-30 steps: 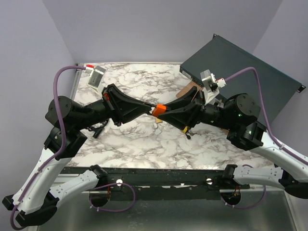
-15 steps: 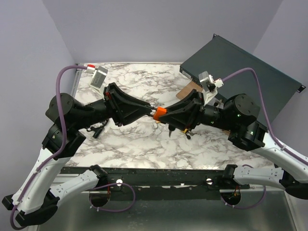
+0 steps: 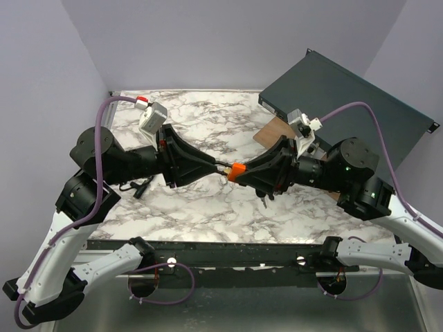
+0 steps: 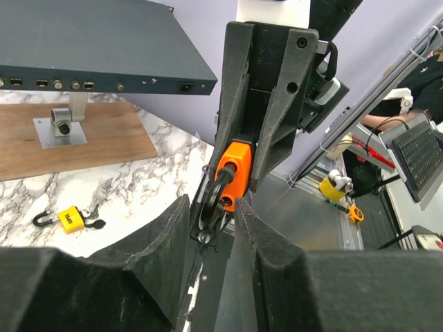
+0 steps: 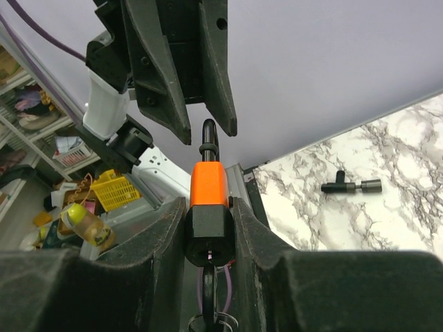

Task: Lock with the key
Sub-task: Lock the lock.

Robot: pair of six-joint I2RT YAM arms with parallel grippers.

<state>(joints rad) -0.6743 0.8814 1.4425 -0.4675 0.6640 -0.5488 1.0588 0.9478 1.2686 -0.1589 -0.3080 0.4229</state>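
Observation:
An orange padlock [image 3: 237, 169] with a black base hangs in mid-air over the marble table [image 3: 208, 207], between my two arms. My right gripper [image 5: 208, 207] is shut on its black base [image 5: 209, 235]. The key [image 5: 211, 297] sticks out of the base toward the right wrist, a key ring dangling from it. The dark shackle [image 4: 214, 197] points at my left gripper [image 4: 212, 207]. That gripper is open, its pads on either side of the shackle tip with a small gap. In the right wrist view the left gripper's fingers [image 5: 173, 104] flank the shackle end [image 5: 210, 131].
A yellow padlock [image 4: 69, 218] with its key lies on the marble. Behind it is a wooden board [image 4: 104, 138] carrying a metal hasp [image 4: 62, 128]. A dark rack box [image 3: 346, 97] leans at the back right. A black T-shaped tool [image 5: 349, 185] lies at the left.
My left gripper has opened off the shackle. The right gripper closed a little tighter on the padlock. Both wrists and the padlock sank slightly.

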